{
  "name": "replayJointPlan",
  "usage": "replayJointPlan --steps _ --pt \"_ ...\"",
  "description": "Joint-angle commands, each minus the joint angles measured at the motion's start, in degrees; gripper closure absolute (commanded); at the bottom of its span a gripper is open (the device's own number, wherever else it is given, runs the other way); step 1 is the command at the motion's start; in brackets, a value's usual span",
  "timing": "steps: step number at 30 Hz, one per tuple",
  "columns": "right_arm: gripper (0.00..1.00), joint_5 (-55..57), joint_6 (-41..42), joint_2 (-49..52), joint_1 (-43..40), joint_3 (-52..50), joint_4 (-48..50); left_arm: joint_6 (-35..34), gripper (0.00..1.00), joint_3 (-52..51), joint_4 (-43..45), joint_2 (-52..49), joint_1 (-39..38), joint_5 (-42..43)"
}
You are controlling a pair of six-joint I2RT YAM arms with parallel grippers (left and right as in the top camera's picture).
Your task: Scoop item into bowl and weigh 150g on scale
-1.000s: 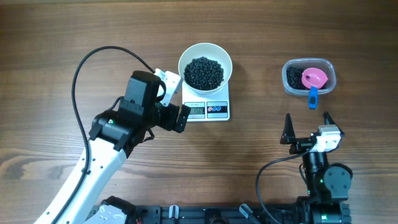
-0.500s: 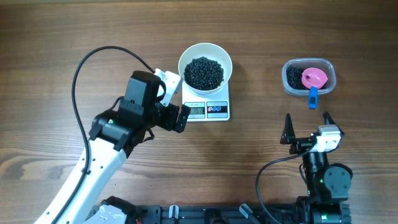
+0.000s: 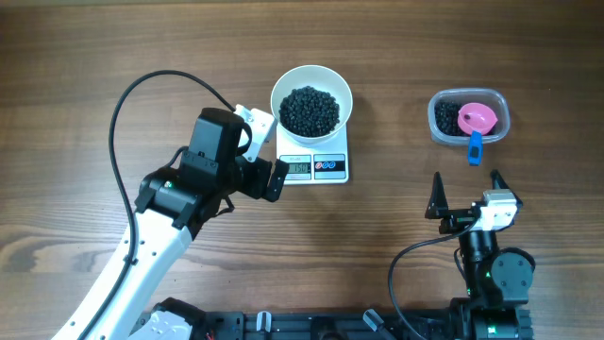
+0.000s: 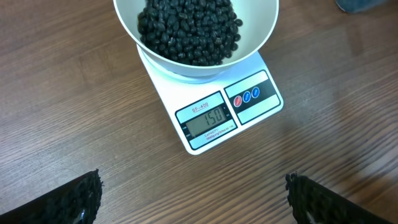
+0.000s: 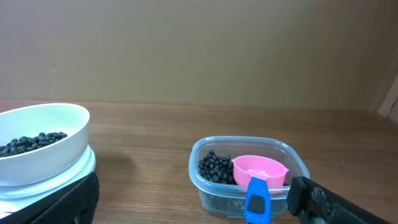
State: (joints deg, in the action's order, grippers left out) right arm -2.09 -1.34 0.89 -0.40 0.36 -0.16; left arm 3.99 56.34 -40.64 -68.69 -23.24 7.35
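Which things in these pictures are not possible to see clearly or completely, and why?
- Overhead: the digits on the scale display are too small to read.
- Left wrist: the bowl is cut off by the top edge.
- Right wrist: the blue handle of the pink scoop is cut off by the bottom edge; the scoop hides some beads in the clear tub.

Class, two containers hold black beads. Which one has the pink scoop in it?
The clear plastic tub, standing apart from the scale: the pink scoop lies in it. The white bowl on the scale holds only beads.
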Motion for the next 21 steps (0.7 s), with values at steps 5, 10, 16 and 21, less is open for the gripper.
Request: replayJointPlan --steps 5,10,16,21 --pt "0.00 -0.24 -0.13 -0.68 0.22 -0.07 0.20 -0.66 0.00 -1.46 -1.53 8.90 0.87 -1.53" --pt "0.00 -0.24 -0.13 -0.68 0.22 -0.07 0.20 -4.74 0.00 -8.37 3.82 18.75 3.80 -5.75" --pt "0.00 -0.24 -0.13 -0.68 0.22 -0.07 0.20 -10.64 0.00 -20.11 15.87 29.99 8.96 -5.75" --pt "0.00 -0.24 -0.15 -0.68 0.22 -0.07 0.20 -14.38 0.00 -34.60 34.58 37.55 14.82 -5.49"
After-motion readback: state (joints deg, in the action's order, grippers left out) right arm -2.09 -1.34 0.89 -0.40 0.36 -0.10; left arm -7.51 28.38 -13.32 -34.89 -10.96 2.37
